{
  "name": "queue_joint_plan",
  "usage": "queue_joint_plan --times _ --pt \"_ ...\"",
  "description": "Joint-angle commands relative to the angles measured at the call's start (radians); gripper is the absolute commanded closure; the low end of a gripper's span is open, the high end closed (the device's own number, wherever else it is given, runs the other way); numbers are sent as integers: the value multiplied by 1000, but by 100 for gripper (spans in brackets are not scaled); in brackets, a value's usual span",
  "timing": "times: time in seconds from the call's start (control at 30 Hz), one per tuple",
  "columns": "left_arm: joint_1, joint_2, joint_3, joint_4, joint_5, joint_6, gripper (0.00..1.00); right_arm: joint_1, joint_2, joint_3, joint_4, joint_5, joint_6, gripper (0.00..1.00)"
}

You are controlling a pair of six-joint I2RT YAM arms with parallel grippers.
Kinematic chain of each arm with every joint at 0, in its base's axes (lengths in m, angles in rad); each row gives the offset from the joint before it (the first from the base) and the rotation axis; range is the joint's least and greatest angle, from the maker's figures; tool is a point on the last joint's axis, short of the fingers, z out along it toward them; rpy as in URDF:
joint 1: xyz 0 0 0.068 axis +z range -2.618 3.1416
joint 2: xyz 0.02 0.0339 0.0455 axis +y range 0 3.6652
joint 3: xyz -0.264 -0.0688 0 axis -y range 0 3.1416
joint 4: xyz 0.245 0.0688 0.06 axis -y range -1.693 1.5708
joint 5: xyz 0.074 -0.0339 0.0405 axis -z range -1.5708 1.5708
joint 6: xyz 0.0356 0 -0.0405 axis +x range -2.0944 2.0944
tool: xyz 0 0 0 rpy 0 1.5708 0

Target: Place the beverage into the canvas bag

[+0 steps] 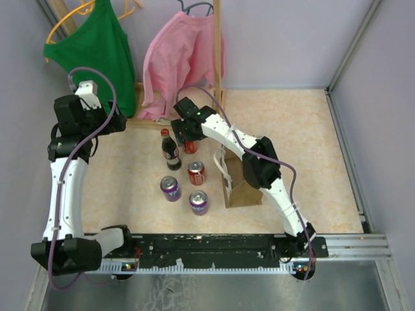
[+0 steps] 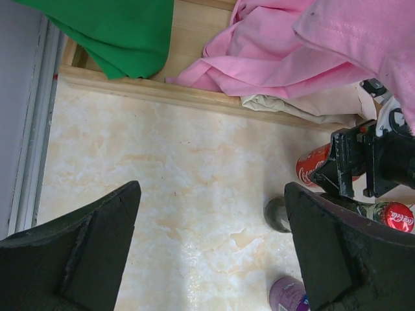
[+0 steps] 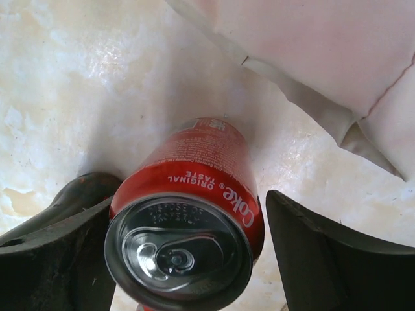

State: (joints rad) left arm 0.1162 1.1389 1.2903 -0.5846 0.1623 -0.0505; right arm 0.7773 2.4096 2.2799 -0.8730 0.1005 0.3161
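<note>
A red Coke can (image 3: 188, 214) stands between the fingers of my right gripper (image 3: 188, 197). The jaws are open: the left finger touches the can and the right finger stands a gap away. In the top view this gripper (image 1: 188, 135) is over that can (image 1: 190, 147) at the back of the group. The canvas bag (image 1: 241, 184), tan-brown with white handles, stands to the right of the drinks. My left gripper (image 2: 211, 191) is open and empty, held high at the far left (image 1: 110, 123).
A cola bottle (image 1: 171, 150), a second red can (image 1: 196, 172) and two purple cans (image 1: 170, 188) (image 1: 198, 203) stand left of the bag. A wooden rack with a green top (image 1: 97, 48) and a pink garment (image 1: 178, 61) stands at the back.
</note>
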Motion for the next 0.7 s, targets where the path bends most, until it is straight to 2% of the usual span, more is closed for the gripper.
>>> queue_joint_plan --times 0.0,0.07,0.13,0.2,0.27,0.3,0.67 --pt "10 7 -10 5 28 -13 3 7 -37 -14 59 24 -12 21" --pt "11 9 -9 6 31 -14 3 7 -37 -14 61 18 -12 33" --pt "10 11 -8 7 34 -13 3 6 -41 -15 61 11 -14 52" --pt "10 15 -6 8 37 -14 3 7 -56 -25 71 11 -14 76" --pt "11 18 -5 9 43 -17 3 7 -85 -46 91 20 -14 96" --pt "10 19 -5 9 44 -17 3 7 -100 -49 96 27 -14 100" --pt "10 31 4 16 70 -11 3 2 -329 -5 81 141 -23 100"
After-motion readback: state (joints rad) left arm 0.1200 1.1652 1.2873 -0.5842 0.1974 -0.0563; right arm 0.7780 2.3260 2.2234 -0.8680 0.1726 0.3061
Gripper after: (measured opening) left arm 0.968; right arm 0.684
